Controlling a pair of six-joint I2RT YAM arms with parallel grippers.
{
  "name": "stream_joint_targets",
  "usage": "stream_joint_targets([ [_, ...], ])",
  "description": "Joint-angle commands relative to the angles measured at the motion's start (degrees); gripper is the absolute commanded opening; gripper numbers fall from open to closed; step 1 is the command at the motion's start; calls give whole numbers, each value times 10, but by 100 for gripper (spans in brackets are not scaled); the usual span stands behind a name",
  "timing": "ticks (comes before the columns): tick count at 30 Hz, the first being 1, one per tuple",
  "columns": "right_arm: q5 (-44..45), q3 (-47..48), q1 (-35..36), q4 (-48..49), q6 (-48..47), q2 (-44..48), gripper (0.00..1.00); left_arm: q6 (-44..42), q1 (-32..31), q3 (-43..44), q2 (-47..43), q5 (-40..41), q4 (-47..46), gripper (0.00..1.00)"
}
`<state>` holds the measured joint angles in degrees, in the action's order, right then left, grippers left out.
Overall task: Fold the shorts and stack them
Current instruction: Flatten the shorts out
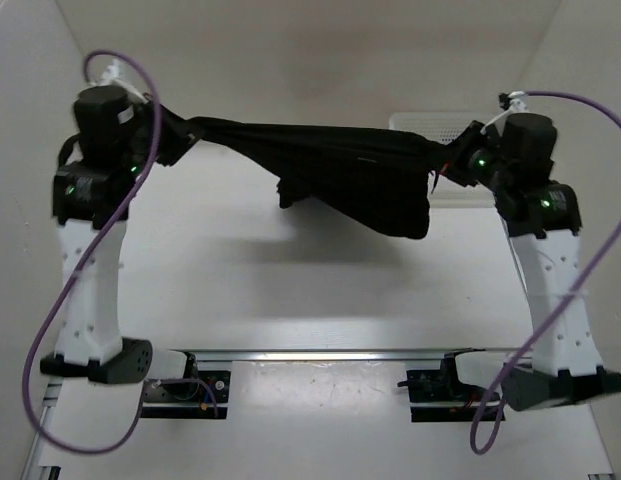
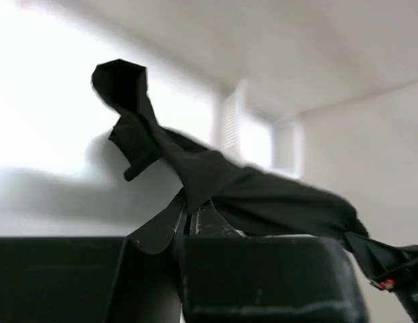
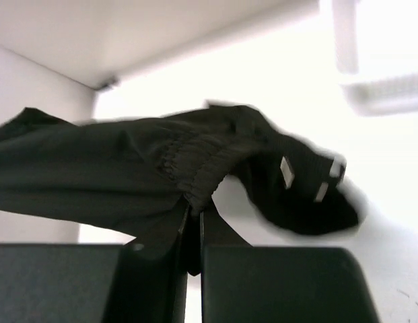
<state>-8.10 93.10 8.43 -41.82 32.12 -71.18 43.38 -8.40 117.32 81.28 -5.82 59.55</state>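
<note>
The shorts (image 1: 360,170) hang stretched, seemingly airborne, clamped by left hand (image 2: 194,214) and right hand (image 3: 193,214).

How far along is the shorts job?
Done: the shorts are off the table, strung between the left pincer and the right pincer, each shut on one end. In hand: the cloth hangs in the air, bunched and sagging in the middle. Left: no neat fold shows yet, and nothing is stacked.
</note>
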Motion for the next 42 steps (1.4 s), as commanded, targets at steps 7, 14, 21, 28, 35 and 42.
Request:
stream_joint_targets([
  [7, -54, 140, -5, -107, -24, 109, 0, 15, 12, 153, -142, 114, 11, 10],
  [14, -90, 241, -5, -190, -36, 130, 0, -10, 12, 257, -175, 158, 55, 10],
  [21, -88, 171, -5, -193, -30, 123, 0, -21, 12, 189, -189, 182, 65, 10],
  [28, -87, -43, -5, -57, -25, 27, 0, -31, 12, -39, -156, 183, 11, 10],
  [35, -47, -22, 43, 22, -53, -248, 0, -60, 32, -159, 26, 153, -43, 10],
  [42, -22, 211, 74, -4, -50, -465, 32, -73, 48, -47, 234, 122, -56, 10],
])
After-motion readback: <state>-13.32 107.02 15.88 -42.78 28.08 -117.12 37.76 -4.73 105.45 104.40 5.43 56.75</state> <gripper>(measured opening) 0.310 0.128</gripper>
